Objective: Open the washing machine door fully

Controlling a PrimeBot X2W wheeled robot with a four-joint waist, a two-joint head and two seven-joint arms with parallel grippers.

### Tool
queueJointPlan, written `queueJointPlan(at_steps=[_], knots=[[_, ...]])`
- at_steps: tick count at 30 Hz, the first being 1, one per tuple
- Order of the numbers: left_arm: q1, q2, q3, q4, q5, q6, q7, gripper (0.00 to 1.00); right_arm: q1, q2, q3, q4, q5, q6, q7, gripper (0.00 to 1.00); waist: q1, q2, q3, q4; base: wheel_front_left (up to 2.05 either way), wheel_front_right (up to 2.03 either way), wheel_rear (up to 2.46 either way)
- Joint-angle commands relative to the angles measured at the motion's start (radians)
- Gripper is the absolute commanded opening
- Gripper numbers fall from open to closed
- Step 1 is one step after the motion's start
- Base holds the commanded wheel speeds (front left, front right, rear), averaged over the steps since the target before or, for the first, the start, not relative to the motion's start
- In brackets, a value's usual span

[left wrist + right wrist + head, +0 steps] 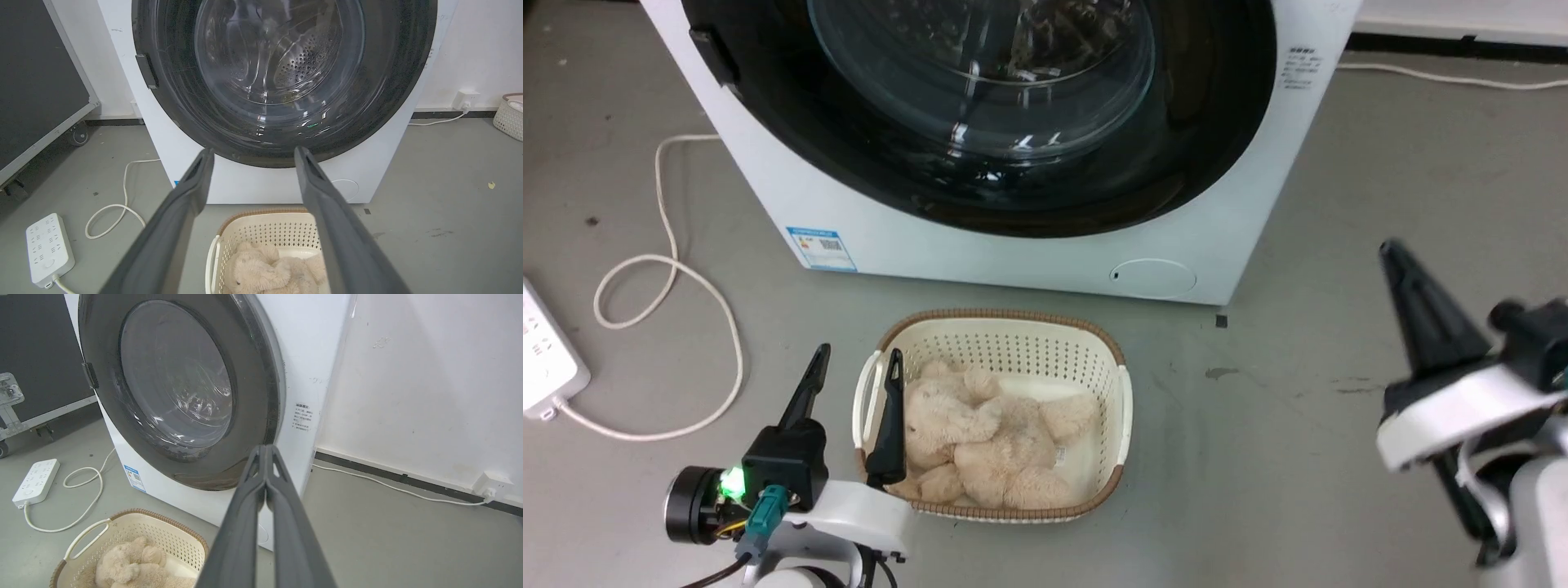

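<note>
The washing machine is a white box at the top of the head view. Its door is a glossy black disc with a clear glass bowl, and it lies flush against the front, shut. A dark latch tab sits on the door's left edge. My left gripper is open and holds nothing; it hovers low over the left rim of a basket, well short of the door. My right gripper is shut on nothing and stands off to the right, its tips pointing toward the door's lower right rim.
A cream basket holding a beige plush toy sits on the floor in front of the machine. A white power strip and looped cable lie to the left. A black wheeled panel stands at the left. The wall and a socket are on the right.
</note>
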Motion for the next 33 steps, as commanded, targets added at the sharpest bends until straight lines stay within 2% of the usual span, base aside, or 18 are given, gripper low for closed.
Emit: queueJointPlan(at_steps=[1, 11, 21, 33], knots=[[-0.022, 0.0, -0.006, -0.009, -0.007, 0.002, -0.012, 1.0, -0.058, -0.015, -0.012, 0.005, 0.027, 0.0, 0.009, 0.0, -0.0001, 0.0, 0.018, 0.009, 0.0, 0.0, 0.0], [-0.058, 0.0, -0.018, -0.025, -0.01, 0.001, -0.03, 1.0, -0.248, -0.054, -0.02, 0.075, 0.083, -0.001, 0.04, 0.0, -0.0001, 0.0, 0.093, 0.035, 0.0, 0.0, 0.0], [-0.094, 0.0, -0.036, -0.036, -0.019, 0.005, -0.051, 1.0, -0.461, -0.011, -0.104, 0.233, 0.236, -0.001, 0.11, 0.0, -0.0001, 0.0, 0.154, 0.065, 0.0, 0.0, 0.0], [-0.135, 0.0, -0.063, -0.045, -0.024, 0.008, -0.076, 1.0, -0.679, 0.015, -0.207, 0.423, 0.446, -0.001, 0.28, 0.0, -0.0001, 0.0, 0.215, 0.098, 0.0, 0.0, 0.0]])
